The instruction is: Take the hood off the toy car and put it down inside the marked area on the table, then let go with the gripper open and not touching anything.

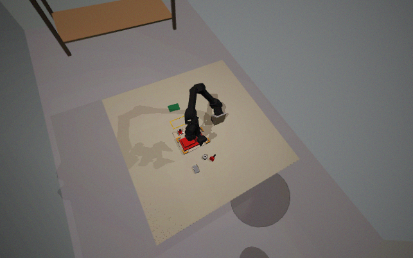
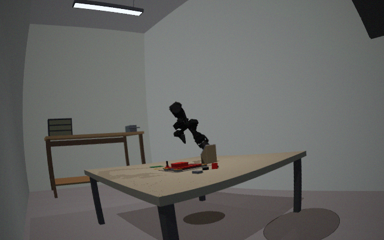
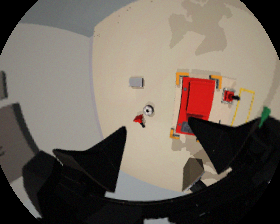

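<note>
Pale grey-green walls (image 2: 247, 89) met at a corner behind a dull mauve floor (image 1: 99, 208) (image 2: 74, 206); a long lit lamp (image 2: 107, 9) hung from the ceiling (image 2: 98, 18), and a dark panel (image 2: 381, 18) jutted in at the upper right of the exterior view. Against the far wall stood a wooden workbench (image 2: 95, 135) with an orange-brown lower shelf (image 1: 112, 20) (image 2: 74, 180); on its top sat a dark-framed drawer unit (image 2: 48, 128) and, near the other end, a small grey vise-like object (image 2: 131, 128).
</note>
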Controlling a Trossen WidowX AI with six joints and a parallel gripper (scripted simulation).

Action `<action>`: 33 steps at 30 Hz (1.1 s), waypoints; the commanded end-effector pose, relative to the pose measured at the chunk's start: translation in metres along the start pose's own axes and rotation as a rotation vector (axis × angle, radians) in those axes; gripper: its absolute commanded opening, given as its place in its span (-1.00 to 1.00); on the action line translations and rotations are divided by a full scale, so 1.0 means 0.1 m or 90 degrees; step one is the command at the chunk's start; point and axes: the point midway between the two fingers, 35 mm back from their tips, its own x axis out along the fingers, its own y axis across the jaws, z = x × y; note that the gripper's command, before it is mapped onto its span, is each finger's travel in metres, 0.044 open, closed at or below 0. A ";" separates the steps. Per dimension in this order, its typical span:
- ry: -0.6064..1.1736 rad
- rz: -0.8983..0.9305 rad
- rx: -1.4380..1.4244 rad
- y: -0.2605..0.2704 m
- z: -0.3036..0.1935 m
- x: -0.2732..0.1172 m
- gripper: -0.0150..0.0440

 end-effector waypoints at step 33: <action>0.039 -0.263 0.083 -1.22 0.09 0.56 1.00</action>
